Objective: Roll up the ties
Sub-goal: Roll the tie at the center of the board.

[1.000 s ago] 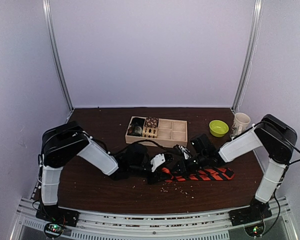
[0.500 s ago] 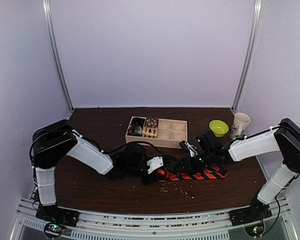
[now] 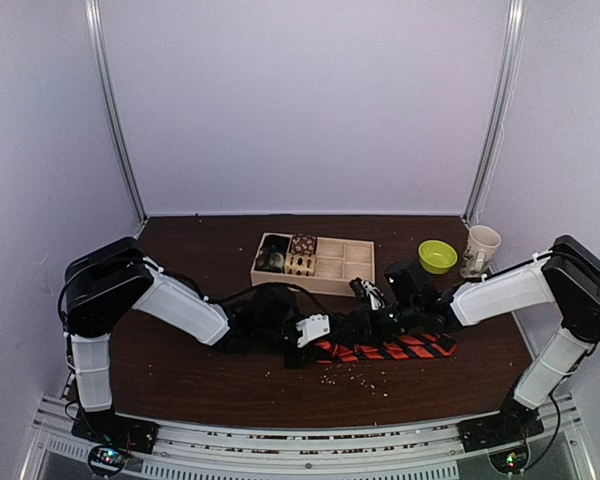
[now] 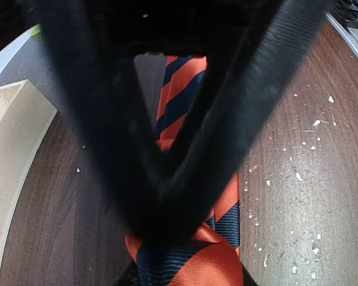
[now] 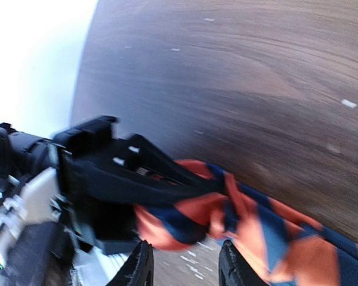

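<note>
While the left end effector (image 4: pixel 166 221) is clamping the tie (image 3: pixel 395 350) at its 9 o'clock end, the tie is lying on the worktop (image 3: pixel 200 380), running 9 to 3 o'clock, with the right end effector (image 5: pixel 183 269) hovering open alongside that end.

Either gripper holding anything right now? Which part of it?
The left gripper is shut on the tie, pinching its bunched, folded-over end. The right gripper looks open, with nothing between its fingers.

The left gripper (image 4: pixel 167 223) pinches the striped tie (image 4: pixel 178 98) beside the wooden tray (image 4: pixel 12 155).
</note>
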Robot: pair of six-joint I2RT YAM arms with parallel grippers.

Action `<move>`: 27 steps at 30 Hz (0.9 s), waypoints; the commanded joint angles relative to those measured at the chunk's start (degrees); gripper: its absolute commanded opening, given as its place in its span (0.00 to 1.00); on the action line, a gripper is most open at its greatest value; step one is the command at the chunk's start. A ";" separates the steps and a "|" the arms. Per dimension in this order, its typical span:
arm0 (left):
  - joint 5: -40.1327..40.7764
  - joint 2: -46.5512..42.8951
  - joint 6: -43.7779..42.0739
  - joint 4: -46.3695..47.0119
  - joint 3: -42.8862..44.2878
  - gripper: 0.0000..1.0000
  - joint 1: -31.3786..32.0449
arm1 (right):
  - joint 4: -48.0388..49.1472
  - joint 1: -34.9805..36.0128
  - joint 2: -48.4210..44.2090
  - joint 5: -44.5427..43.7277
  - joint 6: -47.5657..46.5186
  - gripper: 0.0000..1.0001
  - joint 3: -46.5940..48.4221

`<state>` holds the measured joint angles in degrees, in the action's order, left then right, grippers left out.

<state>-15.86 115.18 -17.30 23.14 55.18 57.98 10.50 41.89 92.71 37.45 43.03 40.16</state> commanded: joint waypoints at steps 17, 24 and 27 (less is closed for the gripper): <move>1.27 1.95 -2.15 -10.43 -0.26 0.39 -0.32 | 4.77 2.46 9.99 -0.45 3.06 0.00 1.45; 0.12 -1.28 0.63 -1.52 -1.92 0.68 -1.34 | 7.45 -0.05 10.52 0.63 3.60 0.00 -4.16; -1.16 -2.80 1.94 6.07 -4.89 0.73 -1.38 | 8.31 -1.74 10.38 1.03 3.48 0.00 -6.12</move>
<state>-15.70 114.59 -17.10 23.00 54.24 57.01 23.09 41.78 101.36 40.99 46.81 38.20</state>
